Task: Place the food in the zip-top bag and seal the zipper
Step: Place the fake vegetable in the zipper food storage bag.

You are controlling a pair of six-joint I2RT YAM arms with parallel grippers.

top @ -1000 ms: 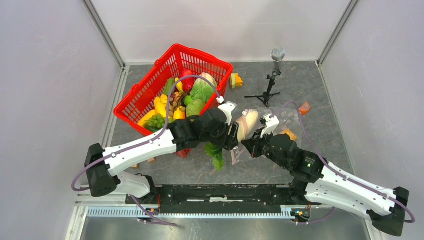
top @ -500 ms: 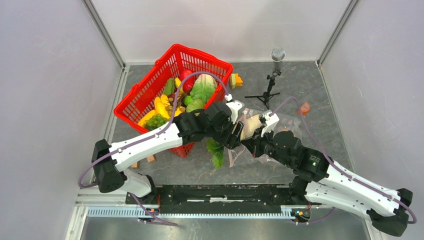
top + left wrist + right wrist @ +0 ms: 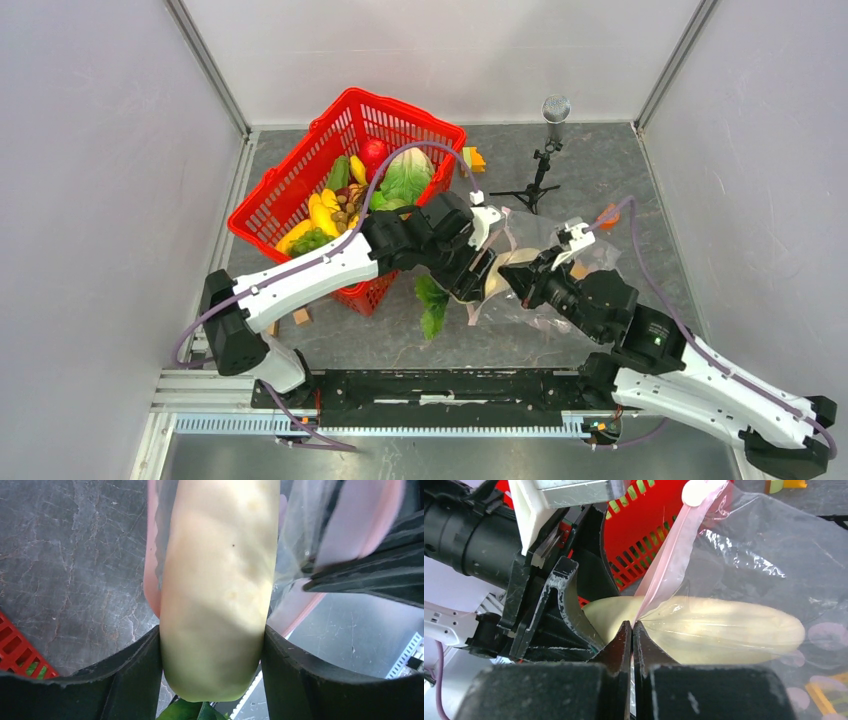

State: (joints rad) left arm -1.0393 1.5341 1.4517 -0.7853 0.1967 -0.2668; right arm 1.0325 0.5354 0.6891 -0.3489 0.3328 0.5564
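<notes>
Cream-white vegetable (image 3: 220, 580) clamped at near end by left gripper (image 3: 212, 650). Long axis points straight ahead into zip-top bag (image 3: 764, 565), far end already under film. Right gripper (image 3: 632, 630) pinched tight on pink zipper (image 3: 669, 560) edge beside vegetable. Likely next: release it into the bag.

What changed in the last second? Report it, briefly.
The left gripper carried the cream vegetable slightly rightward; the right gripper shifted right with the bag mouth. Unchanged: left stays clamped on the vegetable, right stays pinched on the pink zipper; red basket and lettuce did not move.
</notes>
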